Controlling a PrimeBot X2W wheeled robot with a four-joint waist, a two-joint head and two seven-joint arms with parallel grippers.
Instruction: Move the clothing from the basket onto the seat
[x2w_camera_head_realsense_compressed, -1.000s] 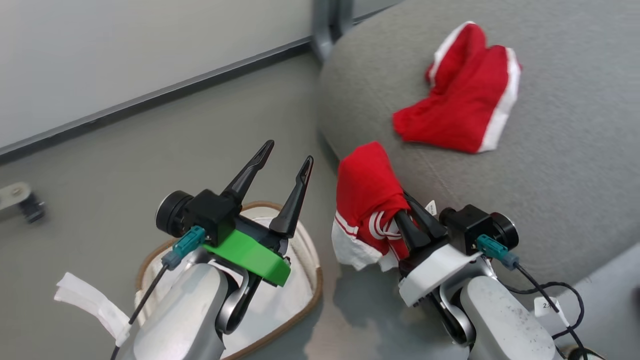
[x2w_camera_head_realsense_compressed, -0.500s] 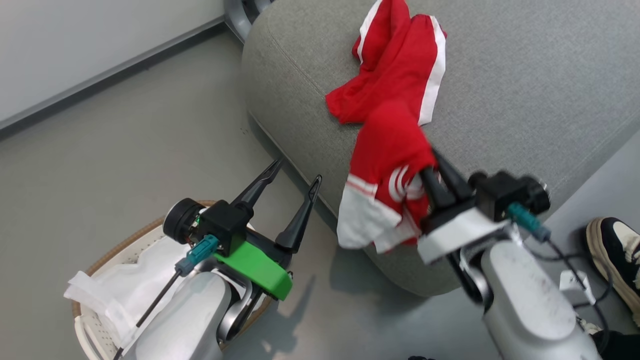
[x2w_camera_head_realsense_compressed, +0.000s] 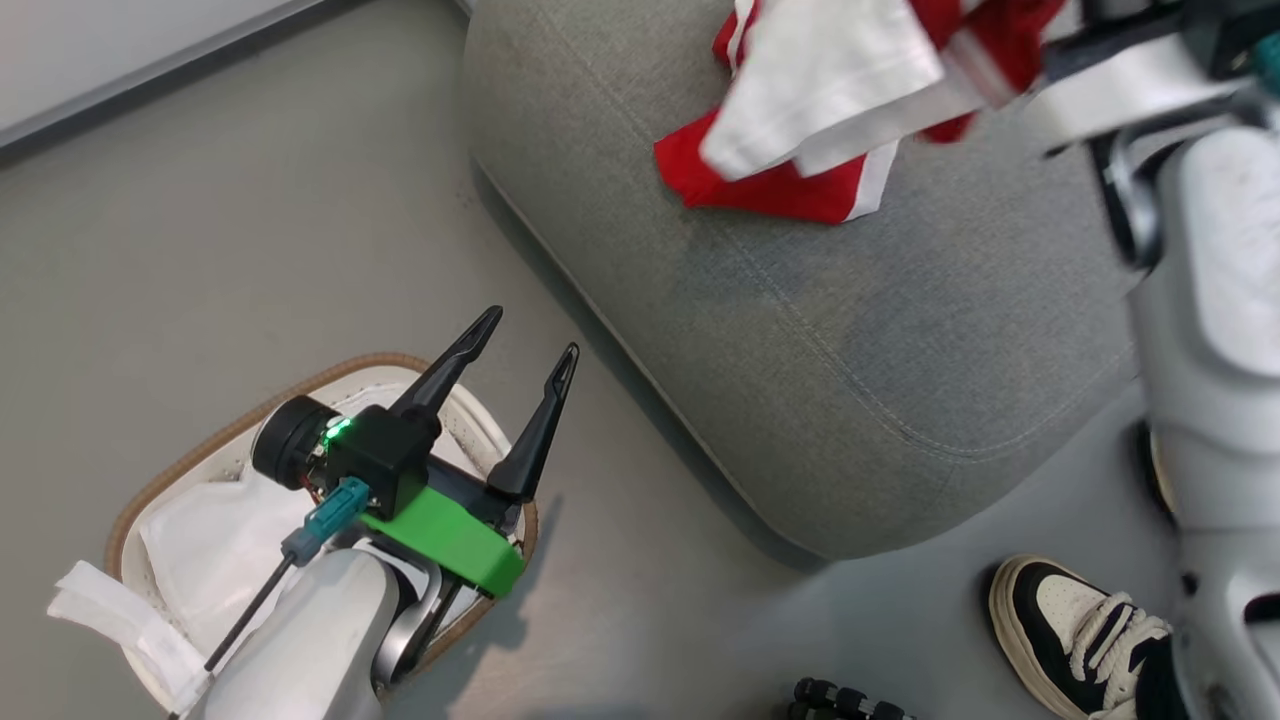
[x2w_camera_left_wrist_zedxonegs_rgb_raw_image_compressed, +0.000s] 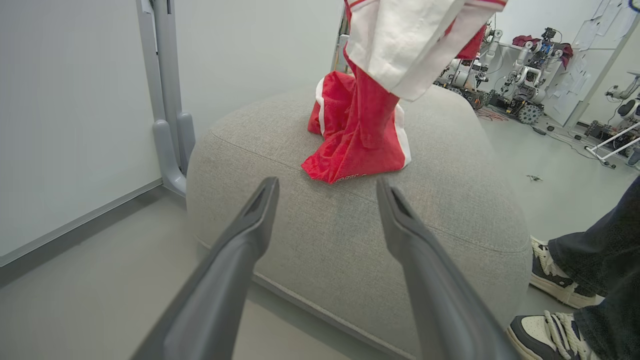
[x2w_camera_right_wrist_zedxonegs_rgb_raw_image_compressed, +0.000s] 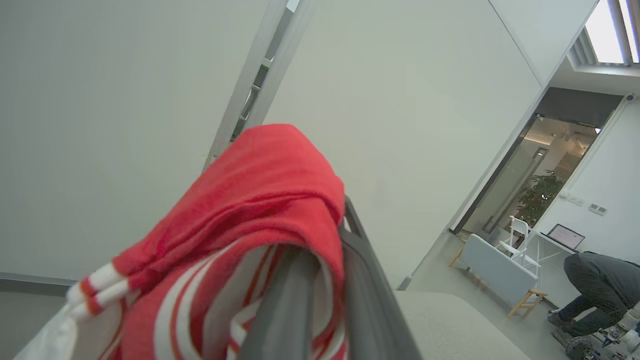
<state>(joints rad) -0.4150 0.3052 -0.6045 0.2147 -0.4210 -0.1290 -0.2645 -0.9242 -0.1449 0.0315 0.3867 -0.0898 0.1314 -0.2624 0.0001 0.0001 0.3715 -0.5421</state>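
Note:
My right gripper (x2w_camera_right_wrist_zedxonegs_rgb_raw_image_compressed: 336, 225) is shut on a red garment with white stripes (x2w_camera_right_wrist_zedxonegs_rgb_raw_image_compressed: 240, 240), held high over the grey seat (x2w_camera_head_realsense_compressed: 850, 350). In the head view that garment (x2w_camera_head_realsense_compressed: 830, 80) hangs at the top, its white part outward, above a second red garment (x2w_camera_head_realsense_compressed: 770, 190) lying on the seat. The left wrist view has the lying garment (x2w_camera_left_wrist_zedxonegs_rgb_raw_image_compressed: 357, 145) with the held one (x2w_camera_left_wrist_zedxonegs_rgb_raw_image_compressed: 405, 45) dangling over it. My left gripper (x2w_camera_head_realsense_compressed: 530, 333) is open and holds nothing, above the basket (x2w_camera_head_realsense_compressed: 290, 378), which holds a white liner sheet (x2w_camera_head_realsense_compressed: 220, 540).
A person's shoe (x2w_camera_head_realsense_compressed: 1070, 630) stands on the floor by the seat's near right corner, with a dark trouser leg (x2w_camera_left_wrist_zedxonegs_rgb_raw_image_compressed: 600, 260) above it. A grey metal post (x2w_camera_left_wrist_zedxonegs_rgb_raw_image_compressed: 170, 100) rises by the wall left of the seat. Other robots and cables sit far behind.
The head camera has swung. My right arm has raised the striped garment from beside the seat's edge to high above the garment lying on the seat. The left gripper stays open over the basket.

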